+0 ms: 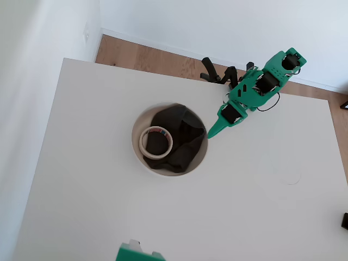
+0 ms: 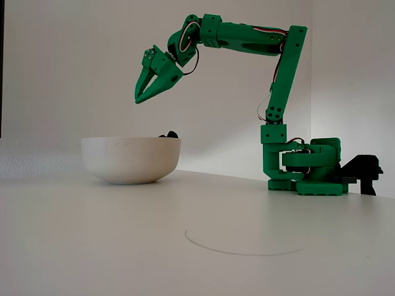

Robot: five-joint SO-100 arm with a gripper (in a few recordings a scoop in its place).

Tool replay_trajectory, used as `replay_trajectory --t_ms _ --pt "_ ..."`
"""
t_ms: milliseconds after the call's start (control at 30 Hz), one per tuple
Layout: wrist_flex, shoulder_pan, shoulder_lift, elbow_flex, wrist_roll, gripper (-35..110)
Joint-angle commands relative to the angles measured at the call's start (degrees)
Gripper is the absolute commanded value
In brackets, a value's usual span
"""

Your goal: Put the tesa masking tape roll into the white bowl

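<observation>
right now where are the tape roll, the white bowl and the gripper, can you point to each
tape roll (image 1: 144, 144): overhead view, on its cream left side, lying on the dark cloth inside the bowl.
white bowl (image 2: 126, 161): fixed view, on its outer wall.
gripper (image 2: 138, 99): fixed view, at its fingertips, above the bowl.

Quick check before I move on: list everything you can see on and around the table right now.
Cream-white masking tape roll: one, red-and-blue printed core, lying flat inside the bowl on the cloth.
Round white bowl: one, near the table's middle.
Dark grey cloth: one, crumpled inside the bowl.
White table: one, with a faint thin circle marked on it.
Wooden floor: light brown, beyond the table.
Green object: one, at the overhead view's bottom edge.
Green robot arm: one; its gripper hangs above the bowl's rim, fingers closed, empty.
</observation>
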Motion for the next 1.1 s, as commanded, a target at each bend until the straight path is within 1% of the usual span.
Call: replay_trajectory --t_ms 0,133,233,367,533,667,767,1067 --pt "7.7 -7.0 10.2 -3.8 -1.2 -8" --pt "13.5 -15.5 17.2 -0.3 -3.2 -8" --pt "16.0 -22.0 25.0 5.6 -4.8 -8" --pt "15.0 -30.1 40.8 18.4 -8.1 -8" --pt "21.6 -38.3 52.1 25.0 -9.1 -8" --pt "24.9 -42.3 56.4 29.8 -8.1 -8" --pt "25.2 -43.9 61.3 35.6 -8.2 -8" --pt "26.0 -43.4 72.2 48.4 -9.8 -8"
